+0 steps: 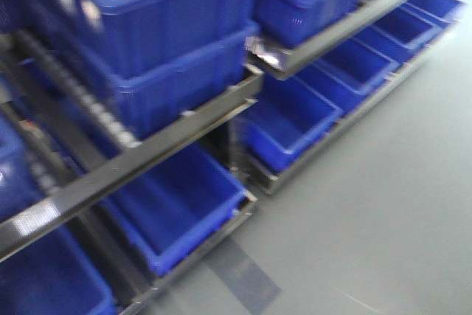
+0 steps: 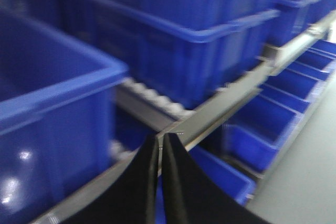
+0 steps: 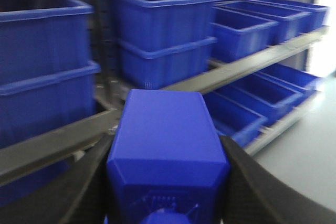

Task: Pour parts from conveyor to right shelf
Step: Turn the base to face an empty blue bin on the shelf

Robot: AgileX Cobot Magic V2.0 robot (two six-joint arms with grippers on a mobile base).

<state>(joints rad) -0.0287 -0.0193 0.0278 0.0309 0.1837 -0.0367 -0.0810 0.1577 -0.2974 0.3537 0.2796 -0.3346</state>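
Faces the steel shelf (image 3: pixel 252 62), loaded with blue bins (image 3: pixel 157 30). Grips one blue block (image 3: pixel 165 140) in the right end effector (image 3: pixel 168 182), pinched, short of any bin. Holds the left end effector (image 2: pixel 160 142) pressed together, empty. Risks dropping it on the floor (image 1: pixel 383 197) if released early, or clipping the shelf.

Seen from the wrist cameras, the robot's left hand (image 2: pixel 160 138) is made up of two smooth, matte-black fingers (image 2: pixel 131 187). Each is a broad blade that narrows in a concave curve to a slim tip, and a thin light seam runs between their straight inner edges. The right hand (image 3: pixel 167 150) has the same plain black finish. Its fingers (image 3: pixel 257 192) show as wide, rounded slabs to the left and right of the blue part (image 3: pixel 165 124), broadening below it, their outlines softened by blur.
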